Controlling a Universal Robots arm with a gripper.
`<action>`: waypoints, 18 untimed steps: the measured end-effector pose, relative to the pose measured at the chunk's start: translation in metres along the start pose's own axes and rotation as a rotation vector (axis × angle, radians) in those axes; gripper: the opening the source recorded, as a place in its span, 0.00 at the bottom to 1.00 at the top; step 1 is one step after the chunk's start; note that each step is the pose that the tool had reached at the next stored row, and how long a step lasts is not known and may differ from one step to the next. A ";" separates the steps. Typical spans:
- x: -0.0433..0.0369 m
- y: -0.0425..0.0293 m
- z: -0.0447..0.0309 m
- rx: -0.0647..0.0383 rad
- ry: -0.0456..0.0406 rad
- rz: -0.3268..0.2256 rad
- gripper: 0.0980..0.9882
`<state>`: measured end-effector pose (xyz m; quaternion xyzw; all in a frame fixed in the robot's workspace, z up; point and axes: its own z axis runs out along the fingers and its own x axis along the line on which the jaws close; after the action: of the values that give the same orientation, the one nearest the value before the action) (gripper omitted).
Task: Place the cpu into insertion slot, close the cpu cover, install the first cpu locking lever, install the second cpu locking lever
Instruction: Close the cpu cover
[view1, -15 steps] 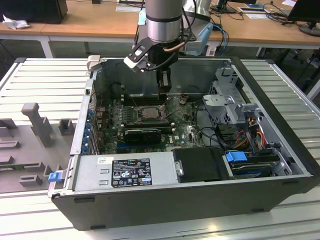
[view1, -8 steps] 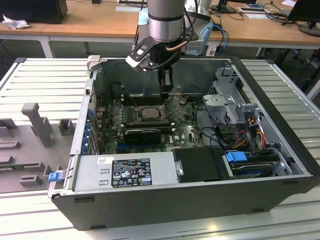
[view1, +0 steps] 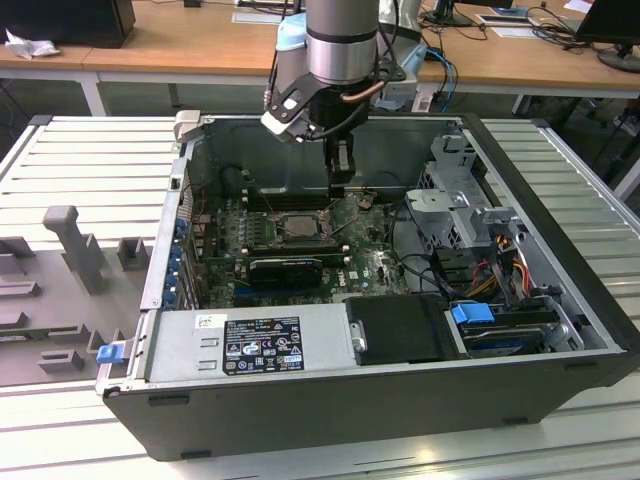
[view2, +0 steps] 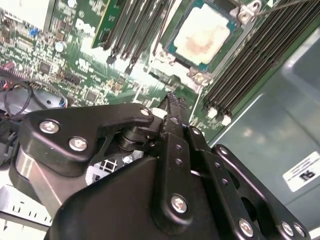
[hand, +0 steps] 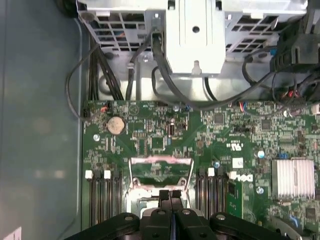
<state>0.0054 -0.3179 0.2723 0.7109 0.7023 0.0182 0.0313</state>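
gripper (hand: 170, 194) pinched fully together, nothing between the fingers | hangs just beside insertion slot (view1: 297, 226), on the slot's exterior-view-right side, tips near motherboard (hand: 150, 130) | cpu (view2: 202, 35) seated in insertion slot, pale top exposed | memory slots (hand: 97, 200) flank insertion slot on both sides

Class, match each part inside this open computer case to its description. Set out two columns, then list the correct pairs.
Parts:
1 cpu
2 coin battery
3 heatsink
4 drive latch

Descriptions:
A blue plastic
B ribbed silver block
C flat pale square
D small round disc

Pairs: 1-C, 2-D, 3-B, 4-A
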 end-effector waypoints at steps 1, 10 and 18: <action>0.0001 0.0038 0.0002 0.000 -0.0001 0.000 0.01; 0.0002 0.0162 0.0019 0.001 0.0000 0.000 0.01; 0.0003 0.0207 0.0024 0.001 0.0001 0.000 0.01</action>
<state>0.0263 -0.3179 0.2713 0.7109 0.7023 0.0181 0.0310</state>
